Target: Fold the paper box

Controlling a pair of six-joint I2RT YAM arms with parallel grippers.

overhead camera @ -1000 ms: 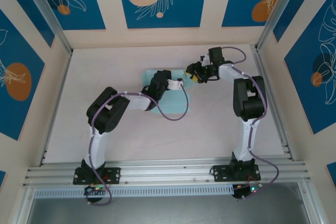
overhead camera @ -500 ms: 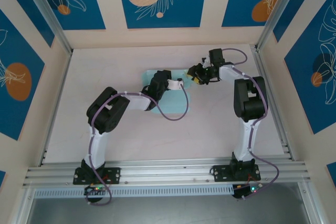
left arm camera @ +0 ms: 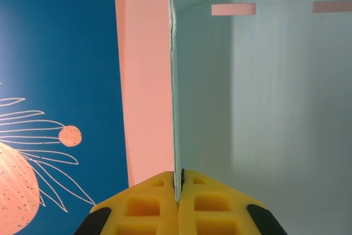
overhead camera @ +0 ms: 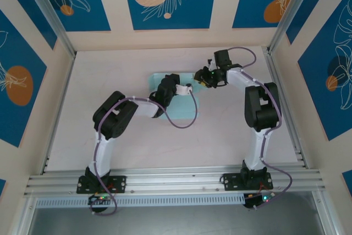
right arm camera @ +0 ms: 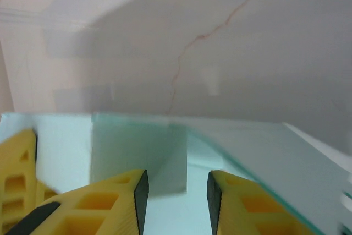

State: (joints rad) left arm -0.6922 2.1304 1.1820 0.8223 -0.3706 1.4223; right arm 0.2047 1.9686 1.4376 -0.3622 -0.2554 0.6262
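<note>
Where the fixed camera looks down from above, the paper box (overhead camera: 184, 105) lies on the table (overhead camera: 110, 75) between the 2 arms, toward the far side, mostly flat and partly hidden under the left arm. The left gripper (overhead camera: 186, 87) sits over the middle of the card's far part and the right gripper (overhead camera: 203, 81) hangs just beside it, so the 2 nearly meet. Bare table lies open on every side of the card, leaving room to swing a flap.

In the left wrist view, the yellow pads (left arm camera: 159, 202) are pressed together on the thin edge of 1 panel, which stands upright from them. That pinch probably holds the wall up while another is folded against it. A neighbouring panel (left arm camera: 275, 108) with 2 slots (left arm camera: 234, 9) meets it at a corner, and a blue wall poster (left arm camera: 55, 81) lies behind.

In the right wrist view, the fingers (right arm camera: 115, 202) are spread apart with nothing between them, poised low over the card. A raised flap (right arm camera: 137, 152) stands just ahead, and a long edge (right arm camera: 258, 152) runs off to the right, so it seems ready to push or take that flap.
</note>
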